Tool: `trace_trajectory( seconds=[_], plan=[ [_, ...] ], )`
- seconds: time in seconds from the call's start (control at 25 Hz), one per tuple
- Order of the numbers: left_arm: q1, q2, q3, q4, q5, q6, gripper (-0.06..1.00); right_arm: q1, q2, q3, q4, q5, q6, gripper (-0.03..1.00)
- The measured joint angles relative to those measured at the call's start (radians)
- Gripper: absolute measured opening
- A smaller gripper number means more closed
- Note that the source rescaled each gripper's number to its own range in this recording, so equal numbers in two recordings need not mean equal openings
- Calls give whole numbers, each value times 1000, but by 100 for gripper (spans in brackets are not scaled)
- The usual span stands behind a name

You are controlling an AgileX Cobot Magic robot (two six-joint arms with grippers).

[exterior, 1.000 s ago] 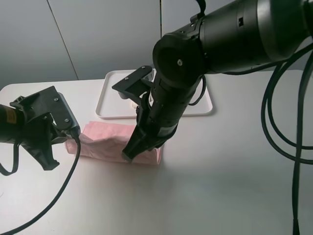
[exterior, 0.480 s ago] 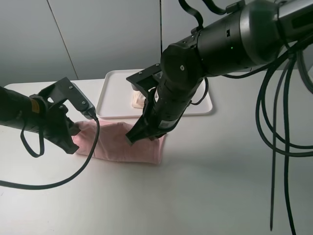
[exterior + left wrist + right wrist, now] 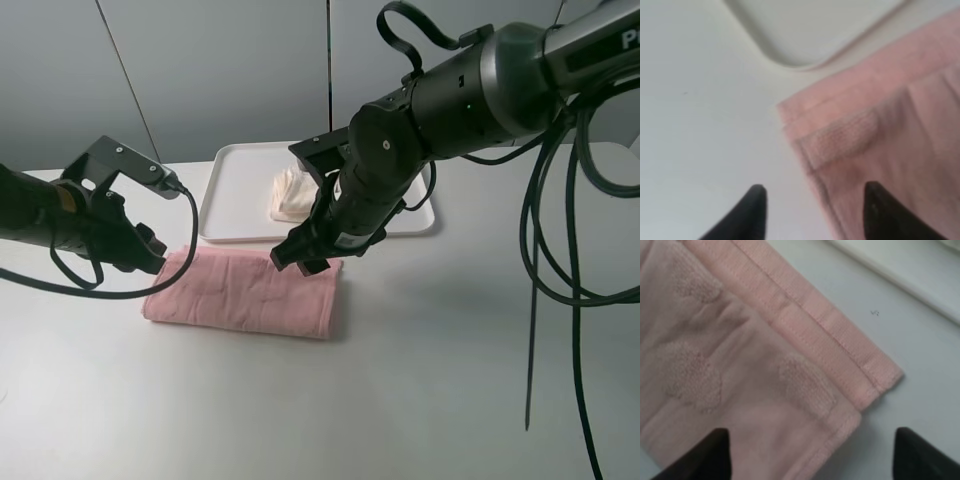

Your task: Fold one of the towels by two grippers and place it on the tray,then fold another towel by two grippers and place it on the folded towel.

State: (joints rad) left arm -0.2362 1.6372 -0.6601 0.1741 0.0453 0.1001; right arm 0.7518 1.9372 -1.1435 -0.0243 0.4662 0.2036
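The folded pink terry towel (image 3: 245,293) lies on the white counter (image 3: 450,350), long axis parallel to its near edge. The left jaws hover open and empty over its left end, the right jaws likewise over its far right corner. By the far edge, the white rectangular tray (image 3: 225,215) holds a folded cream towel (image 3: 292,193).

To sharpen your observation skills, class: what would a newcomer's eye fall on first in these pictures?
The pink towel lies folded flat on the white table, just in front of the tray. The bulky black right arm reaches over it, with the right gripper open above the towel's far right corner and the left gripper open at its left end. A small cream towel sits on the tray.
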Motion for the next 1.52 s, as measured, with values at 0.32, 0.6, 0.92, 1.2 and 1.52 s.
trace_trajectory(
  seconds=[0.32,0.6,0.92,1.2,1.52],
  plan=[
    [36,9,-53,-26,166,-31,100,-7,0,0,9,-4,19,94],
    [36,166,-266,-114,491,-38,100,-49,0,-22,66,117,1,94],
    [36,241,-379,-198,590,-49,100,-49,0,-24,232,209,-134,94],
    [36,257,-388,-174,588,-135,100,-49,0,-25,277,214,-170,94],
    [36,332,-393,-148,591,-177,100,-49,0,-25,277,222,-171,94]
  ],
)
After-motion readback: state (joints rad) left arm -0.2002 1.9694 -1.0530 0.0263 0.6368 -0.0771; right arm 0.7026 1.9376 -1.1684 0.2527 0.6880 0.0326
